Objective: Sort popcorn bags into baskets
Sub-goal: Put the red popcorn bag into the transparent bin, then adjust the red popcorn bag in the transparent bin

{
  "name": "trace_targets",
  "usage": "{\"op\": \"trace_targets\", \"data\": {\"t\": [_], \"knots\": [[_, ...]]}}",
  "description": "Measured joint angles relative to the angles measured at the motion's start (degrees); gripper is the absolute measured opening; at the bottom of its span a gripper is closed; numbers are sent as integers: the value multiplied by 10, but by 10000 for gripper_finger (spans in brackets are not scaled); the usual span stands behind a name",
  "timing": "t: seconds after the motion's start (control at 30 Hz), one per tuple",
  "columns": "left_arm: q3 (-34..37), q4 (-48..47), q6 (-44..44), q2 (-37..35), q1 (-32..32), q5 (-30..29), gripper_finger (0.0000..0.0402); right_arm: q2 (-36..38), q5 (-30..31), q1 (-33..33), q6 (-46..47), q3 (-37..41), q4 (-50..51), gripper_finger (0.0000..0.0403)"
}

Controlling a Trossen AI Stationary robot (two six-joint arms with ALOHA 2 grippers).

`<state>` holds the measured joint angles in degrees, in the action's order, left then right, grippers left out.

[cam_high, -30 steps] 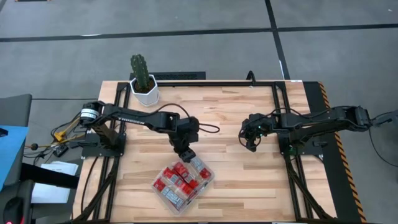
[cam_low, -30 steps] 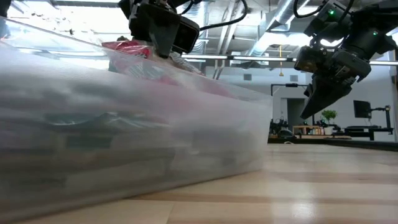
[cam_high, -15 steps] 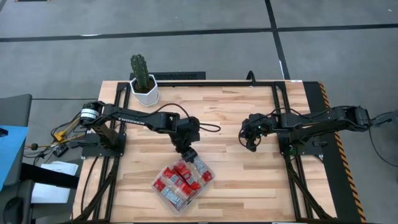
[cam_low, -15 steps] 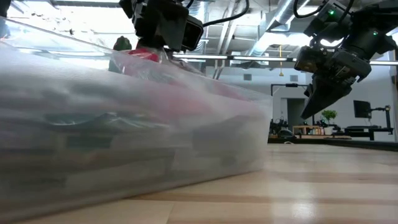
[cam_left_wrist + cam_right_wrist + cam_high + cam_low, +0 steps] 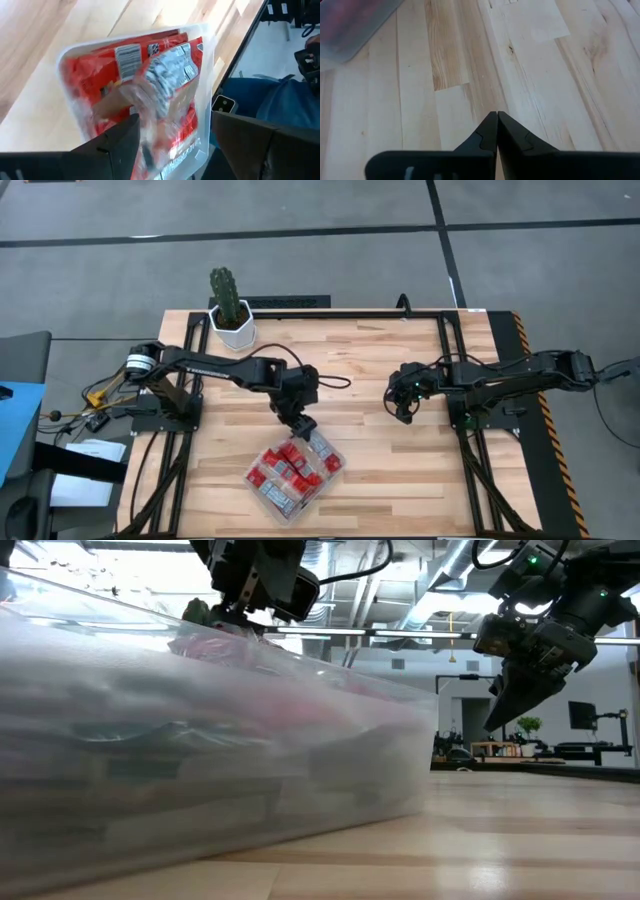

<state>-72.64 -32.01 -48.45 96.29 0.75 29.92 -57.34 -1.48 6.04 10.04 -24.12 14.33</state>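
Filling the clear tray (image 5: 262,488): red popcorn bags (image 5: 291,467).

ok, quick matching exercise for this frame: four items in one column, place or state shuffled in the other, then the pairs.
Items:
1. left tool
2. right tool
3. popcorn bags
4. cactus pot

Place or state:
A. far left corner of the table
B. shut, above bare wood
C. piled in the clear tray
D. open, over the tray's far end

Pairs: 1-D, 2-B, 3-C, 4-A
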Motion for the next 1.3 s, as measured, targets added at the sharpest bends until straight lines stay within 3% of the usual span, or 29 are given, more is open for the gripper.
{"op": "trace_targets", "data": {"t": [0.13,0.43,0.8,1.07,1.3], "knots": [[0,-54,-3,-24,0,-24,233,0,0,0,0,0,0,27],[-1,-201,-31,-68,52,-162,222,0,0,0,0,0,0,28],[1,-305,-159,-63,170,-285,100,0,0,0,0,0,0,26],[60,-296,-206,-62,192,-272,36,0,0,0,0,0,0,28],[103,-169,-209,-62,192,-255,12,0,-1,0,0,0,1,32]]}}
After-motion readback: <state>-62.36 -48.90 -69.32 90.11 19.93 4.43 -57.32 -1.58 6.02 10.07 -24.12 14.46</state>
